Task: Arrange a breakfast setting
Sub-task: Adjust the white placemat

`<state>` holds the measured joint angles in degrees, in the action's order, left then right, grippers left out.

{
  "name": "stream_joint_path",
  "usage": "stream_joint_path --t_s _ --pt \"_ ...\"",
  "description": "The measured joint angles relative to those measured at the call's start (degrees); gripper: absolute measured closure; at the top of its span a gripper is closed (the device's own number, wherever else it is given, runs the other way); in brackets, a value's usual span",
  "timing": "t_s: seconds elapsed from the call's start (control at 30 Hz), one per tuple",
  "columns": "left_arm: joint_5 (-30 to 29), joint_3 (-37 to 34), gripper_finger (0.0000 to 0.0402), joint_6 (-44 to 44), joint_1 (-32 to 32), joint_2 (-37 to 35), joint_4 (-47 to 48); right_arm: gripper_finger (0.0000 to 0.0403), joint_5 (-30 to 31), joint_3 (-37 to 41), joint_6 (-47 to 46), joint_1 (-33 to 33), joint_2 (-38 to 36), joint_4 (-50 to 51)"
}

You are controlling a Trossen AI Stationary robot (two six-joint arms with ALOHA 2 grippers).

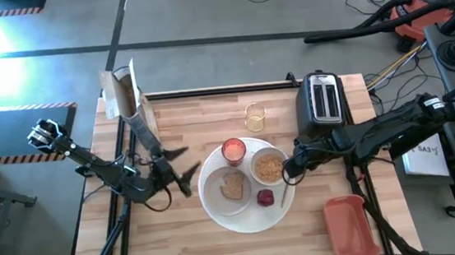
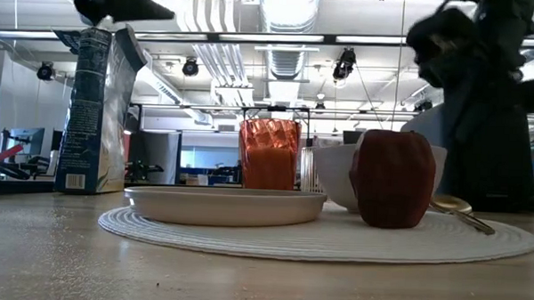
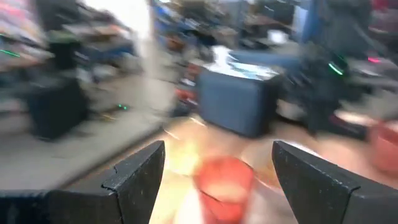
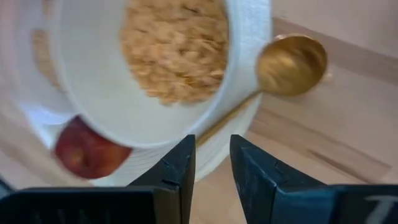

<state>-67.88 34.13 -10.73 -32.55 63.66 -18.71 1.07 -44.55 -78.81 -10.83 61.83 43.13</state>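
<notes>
Large round white plate (image 1: 218,212) is sitting center of the table (image 1: 180,247), slightly toward the right arm's side, carrying the rest of the setting. Smaller white plate (image 1: 219,194) is lying on its left half with the brown toast slice (image 1: 232,185) on it. White bowl (image 1: 269,166), filled with cereal flakes, is sitting on the far-right part of the big plate. Pink-red cup (image 1: 234,150) is standing upright at the plate's far edge, just beside the bowl on its left. Small dark-red fruit (image 1: 265,196) is resting on the big plate near the bowl, on its near side. Gold spoon (image 4: 292,57) is lying along the big plate's right edge, bowl end toward the far side; it's passing close by the white bowl's rim, can't tell if touching. Right pincer (image 1: 289,168) is hovering right at the bowl's right side above the spoon; fingers (image 4: 177,174) are showing only a narrow gap with nothing between them, so nearly clenched and empty. Left pincer (image 1: 183,166) is sitting just left of the big plate, raised off the table, fingers (image 3: 140,174) spread wide and released, holding nothing, pointed toward the cup. Further out: cereal bag (image 1: 130,99) standing at the far-left table edge, clear glass (image 1: 255,117) far-center, toaster (image 1: 322,101) far-right, salmon tray (image 1: 352,226) at the near-right corner.
</notes>
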Motion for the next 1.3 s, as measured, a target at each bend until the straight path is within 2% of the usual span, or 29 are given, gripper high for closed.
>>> stream_joint_path --t_s 0.17,0.33,0.43,0.63,0.77,0.97,1.3 --pt "10.12 -0.02 0.0132 -18.0 0.89 0.0 18.27 0.0312 1.47 -4.07 3.19 0.0 -0.34 0.42" --pt "23.11 -0.11 0.0169 -38.87 1.7 0.89 36.38 0.0312 5.48 -8.55 6.79 0.0 -0.3 0.48" --pt "29.33 -0.26 0.02 -43.95 1.62 2.99 39.17 0.0312 7.94 -11.16 9.29 0.0 -0.17 0.71" --pt "40.44 -1.31 0.0259 -46.98 1.55 11.55 36.53 0.0312 11.39 -14.28 12.79 0.0 0.12 1.18" --pt "42.01 -1.45 0.029 -47.45 1.57 17.05 34.4 0.0312 12.36 -14.56 13.09 0.0 0.1 1.67" --pt "43.0 -1.45 0.032 -45.19 1.64 22.05 25.6 0.0312 12.49 -13.69 13.48 0.0 0.13 1.98" --pt "40.84 -1.51 0.0324 -42.96 2.37 25.16 21.0 0.0312 12.66 -12.99 13.49 0.02 0.15 2.22"
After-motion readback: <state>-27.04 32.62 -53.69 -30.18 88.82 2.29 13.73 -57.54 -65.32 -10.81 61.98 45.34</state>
